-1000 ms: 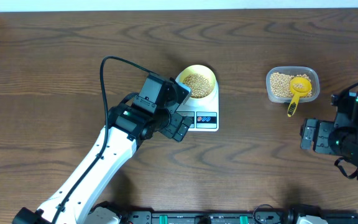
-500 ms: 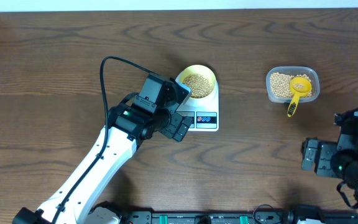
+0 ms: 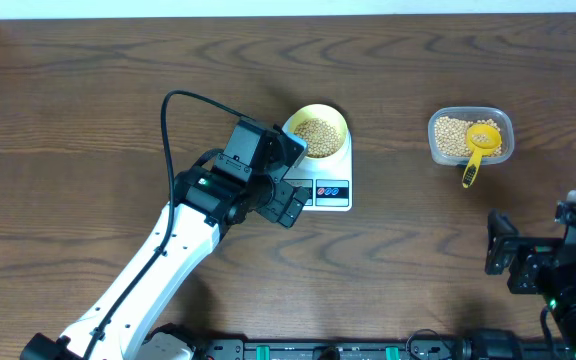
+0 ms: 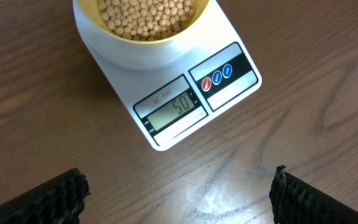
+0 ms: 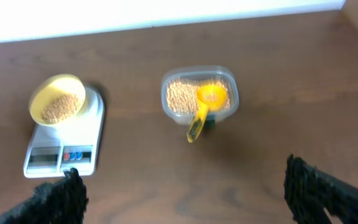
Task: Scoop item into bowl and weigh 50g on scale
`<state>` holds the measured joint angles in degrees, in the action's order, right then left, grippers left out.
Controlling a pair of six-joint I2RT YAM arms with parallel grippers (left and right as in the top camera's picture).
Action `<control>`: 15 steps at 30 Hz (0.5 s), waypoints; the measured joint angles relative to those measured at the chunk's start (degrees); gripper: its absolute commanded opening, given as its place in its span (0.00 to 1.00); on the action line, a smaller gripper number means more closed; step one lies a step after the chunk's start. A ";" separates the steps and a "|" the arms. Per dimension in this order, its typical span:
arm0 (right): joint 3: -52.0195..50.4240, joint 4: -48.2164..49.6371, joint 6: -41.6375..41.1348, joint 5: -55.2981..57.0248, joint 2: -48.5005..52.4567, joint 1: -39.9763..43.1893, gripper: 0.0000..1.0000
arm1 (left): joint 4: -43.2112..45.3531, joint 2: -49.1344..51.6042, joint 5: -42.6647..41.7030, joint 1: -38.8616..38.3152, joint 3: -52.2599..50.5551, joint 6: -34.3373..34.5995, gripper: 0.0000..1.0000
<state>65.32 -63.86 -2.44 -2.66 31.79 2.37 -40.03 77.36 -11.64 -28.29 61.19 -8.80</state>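
The pale yellow bowl (image 3: 334,119) stands on the white scale (image 3: 340,170), holding tan beans (image 3: 315,132). In the left wrist view the bowl (image 4: 148,50) with its beans (image 4: 148,15) is at the top, and the scale (image 4: 232,93) has a display (image 4: 173,106) reading 50. My left gripper (image 3: 288,182) (image 4: 179,199) hangs open at the scale's near-left side, with only bare table between its fingers. My right gripper (image 3: 503,258) (image 5: 185,196) is open and empty near the table's front right. From there it sees the scale (image 5: 61,152) and bowl (image 5: 42,93) far off.
A clear plastic container (image 3: 470,135) (image 5: 197,96) of beans sits at the right. A bright yellow scoop (image 3: 478,145) (image 5: 204,106) rests in it, handle over the near rim. The left arm's black cable (image 3: 168,130) loops above the table left of the scale.
The right arm has raised and turned its gripper. The left arm, bowl and scale have not moved.
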 measured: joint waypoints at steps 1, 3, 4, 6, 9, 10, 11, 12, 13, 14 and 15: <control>-1.03 1.18 0.09 0.00 -0.96 -0.15 0.99 | -0.02 0.00 0.00 0.00 0.00 0.00 0.96; -4.11 4.74 0.20 -0.11 -3.50 -0.83 0.99 | 0.00 0.00 0.00 0.00 0.00 0.00 0.96; -6.32 6.91 0.33 -0.15 -5.16 -1.27 0.99 | 0.00 0.00 0.00 0.00 0.00 -0.02 0.96; -10.03 10.43 0.57 -0.17 -7.98 -1.81 0.99 | 0.00 0.00 0.00 0.00 0.00 -0.02 0.96; -16.65 16.44 1.22 -0.22 -12.50 -2.58 0.99 | 0.04 0.00 0.00 0.00 -0.02 0.00 0.95; -18.56 17.92 1.44 -0.28 -13.75 -2.71 0.99 | 0.04 0.00 0.02 0.00 -0.02 0.00 0.96; -20.48 19.61 1.60 -0.28 -14.91 -2.82 0.99 | 0.00 0.00 0.00 0.00 -0.04 0.00 0.96; -22.47 21.46 1.66 -0.28 -16.15 -3.06 0.99 | 0.00 0.00 0.00 0.00 -0.04 0.00 0.96; -24.94 23.30 1.73 -0.28 -17.64 -3.34 0.99 | 0.02 0.00 0.00 0.00 -0.04 0.00 0.96; -26.88 24.52 1.84 -0.28 -18.82 -3.50 0.99 | 0.02 0.00 0.02 0.00 -0.04 -0.02 0.96; -28.72 25.70 1.86 -0.33 -20.04 -3.61 0.99 | 0.04 0.00 0.02 0.00 -0.04 0.00 0.96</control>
<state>36.60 -38.15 -0.58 -2.98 11.75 -1.23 -39.99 77.36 -11.62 -28.29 61.14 -8.80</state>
